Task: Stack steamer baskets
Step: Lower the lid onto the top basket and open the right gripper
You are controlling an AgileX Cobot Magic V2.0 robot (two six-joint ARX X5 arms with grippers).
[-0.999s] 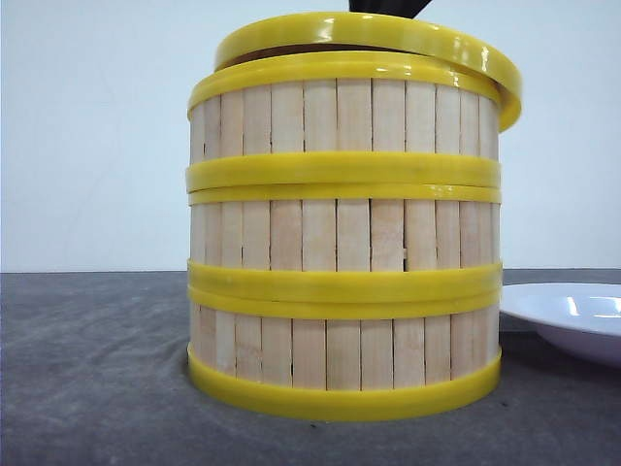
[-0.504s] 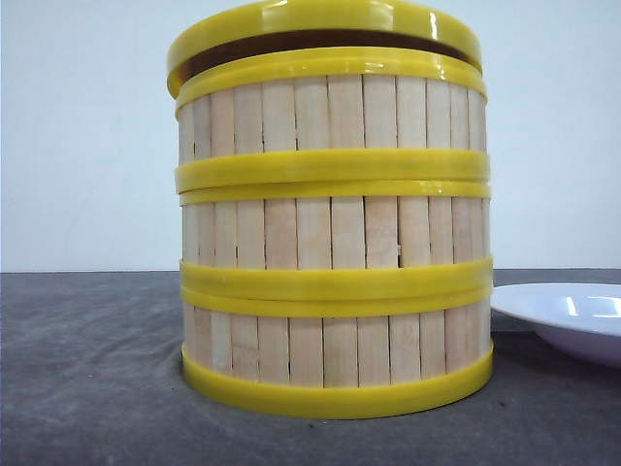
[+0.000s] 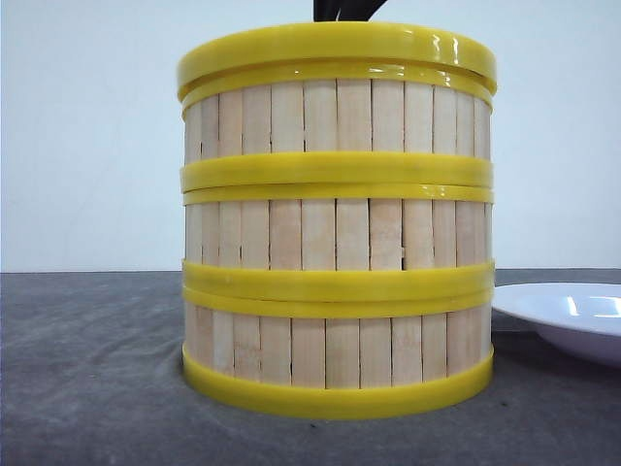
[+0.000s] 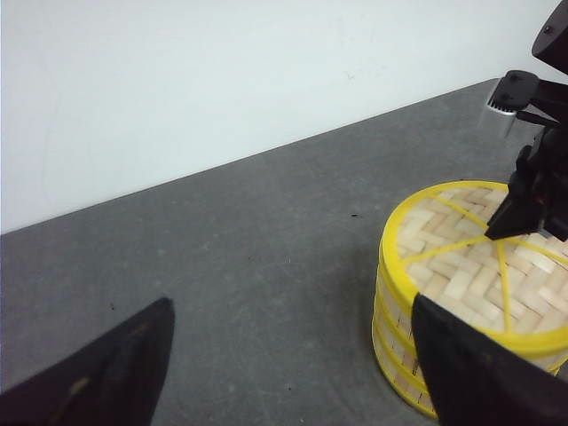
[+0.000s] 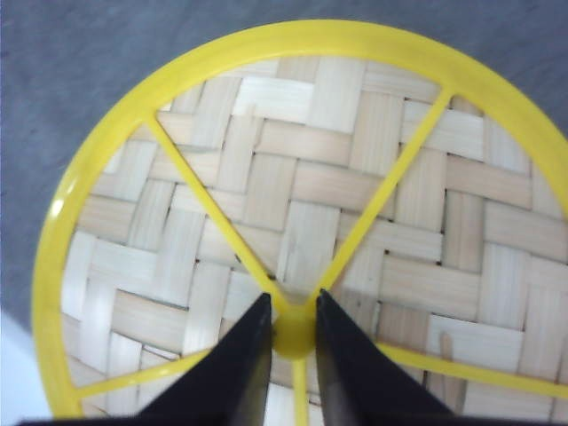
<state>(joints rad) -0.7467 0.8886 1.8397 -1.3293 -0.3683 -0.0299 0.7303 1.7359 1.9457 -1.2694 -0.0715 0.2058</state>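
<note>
Now, stack: steamer baskets (image 3: 338, 243) three high, lid (image 5: 302, 222) level on top.
Right gripper (image 5: 294, 333): directly above, jaws clamped on lid's hub.
Left gripper (image 4: 293, 373): aside, jaws apart.

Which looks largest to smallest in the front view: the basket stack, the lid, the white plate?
1. Basket stack, filling most of the frame.
2. Lid, as wide as the stack but thin.
3. White plate, though the frame edge cuts it off, so its full size is unsure.

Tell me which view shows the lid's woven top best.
Right wrist view: the lid fills the frame, weave and yellow spokes clear. Left wrist view shows it obliquely, partly hidden by the right gripper. Front view shows only its rim.
</note>
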